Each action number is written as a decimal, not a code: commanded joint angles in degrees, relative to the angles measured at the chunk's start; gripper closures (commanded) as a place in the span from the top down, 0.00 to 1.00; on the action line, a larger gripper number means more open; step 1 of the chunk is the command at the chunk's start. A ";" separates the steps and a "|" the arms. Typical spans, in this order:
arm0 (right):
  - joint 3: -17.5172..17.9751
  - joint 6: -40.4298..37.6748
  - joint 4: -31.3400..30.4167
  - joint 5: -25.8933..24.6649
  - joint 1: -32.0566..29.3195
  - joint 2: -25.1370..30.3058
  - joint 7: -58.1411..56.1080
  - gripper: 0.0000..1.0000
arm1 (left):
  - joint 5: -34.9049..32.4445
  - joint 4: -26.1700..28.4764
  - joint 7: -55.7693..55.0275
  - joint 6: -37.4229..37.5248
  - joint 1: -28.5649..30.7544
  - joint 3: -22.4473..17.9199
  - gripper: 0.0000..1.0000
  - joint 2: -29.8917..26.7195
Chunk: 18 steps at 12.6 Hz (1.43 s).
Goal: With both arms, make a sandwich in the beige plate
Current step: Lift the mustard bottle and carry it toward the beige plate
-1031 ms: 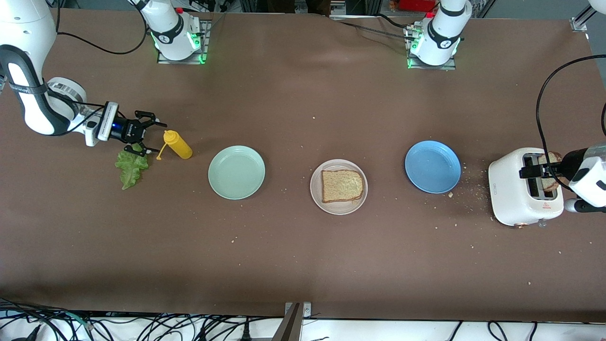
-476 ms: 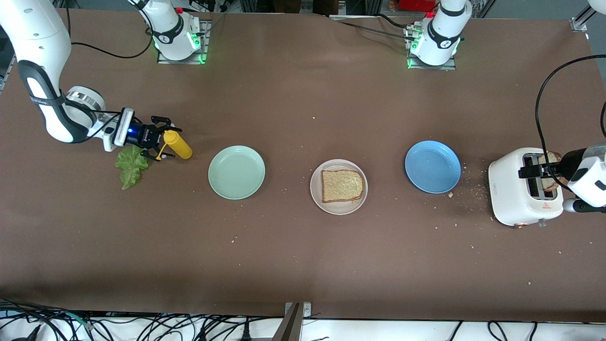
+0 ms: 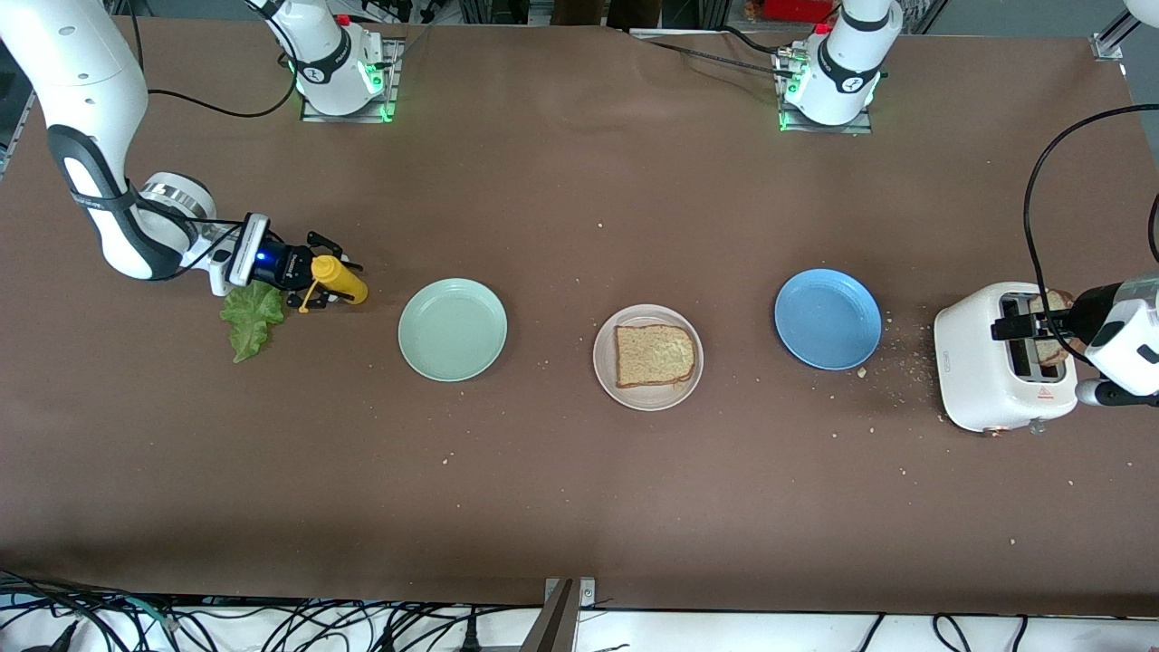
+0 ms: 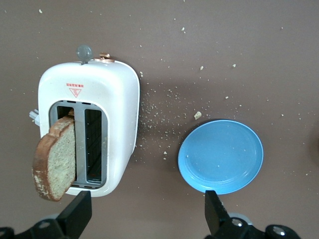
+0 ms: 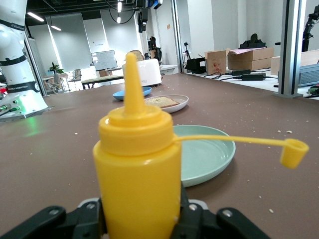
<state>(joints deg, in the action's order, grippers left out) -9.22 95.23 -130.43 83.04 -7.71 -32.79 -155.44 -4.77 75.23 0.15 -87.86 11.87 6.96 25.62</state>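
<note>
One brown toast slice (image 3: pixel 655 355) lies flat on the beige plate (image 3: pixel 608 384) at mid-table. A second toast slice (image 3: pixel 1052 350) stands out of a slot of the white toaster (image 3: pixel 982 380); it also shows in the left wrist view (image 4: pixel 52 159). The green lettuce leaf (image 3: pixel 247 319) lies on the table at the right arm's end. My left gripper (image 3: pixel 1005 329) hangs open and empty above the toaster (image 4: pixel 99 94). My right gripper (image 3: pixel 344 282) is low beside the lettuce, its fingers against both sides of an upright yellow squeeze bottle (image 3: pixel 337 276) (image 5: pixel 137 164).
A mint-green plate (image 3: pixel 453 329) sits between the bottle and the beige plate. A blue plate (image 3: pixel 828 319) (image 4: pixel 221 157) sits between the beige plate and the toaster. Crumbs lie scattered round the toaster. The bottle's open cap (image 5: pixel 293 152) hangs on its strap.
My right gripper has slid past the lettuce toward the mint-green plate and come round the yellow bottle. The left arm, bottle and toast have not moved.
</note>
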 commanded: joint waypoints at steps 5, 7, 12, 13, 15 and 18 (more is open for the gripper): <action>0.25 6.26 2.54 1.69 3.92 4.20 2.49 0.00 | -1.82 0.09 -0.94 0.58 -0.10 0.42 1.00 -0.30; 0.25 11.18 3.42 1.78 7.17 7.72 9.16 0.00 | -1.82 0.09 -0.94 0.58 -0.10 0.42 1.00 -0.30; 0.34 26.64 10.53 1.43 19.20 12.74 24.01 0.00 | -1.82 0.09 -0.94 0.67 -0.10 0.42 1.00 -0.30; 0.34 31.20 12.02 1.08 22.36 13.27 27.70 0.00 | -1.82 0.09 -0.94 0.58 -0.10 0.42 1.00 -0.30; 0.25 40.78 15.54 0.11 29.30 13.28 34.91 0.00 | -1.91 0.09 -0.94 0.58 -0.10 0.42 1.00 -0.30; 0.16 50.39 20.99 -11.09 37.83 11.61 51.13 0.00 | -1.82 0.09 -0.94 0.58 -0.10 0.42 1.00 -0.30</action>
<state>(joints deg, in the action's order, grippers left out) -8.36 142.58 -112.64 77.78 26.39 -19.99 -113.43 -4.77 75.24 0.14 -87.77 11.86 6.97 25.63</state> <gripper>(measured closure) 0.885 0.000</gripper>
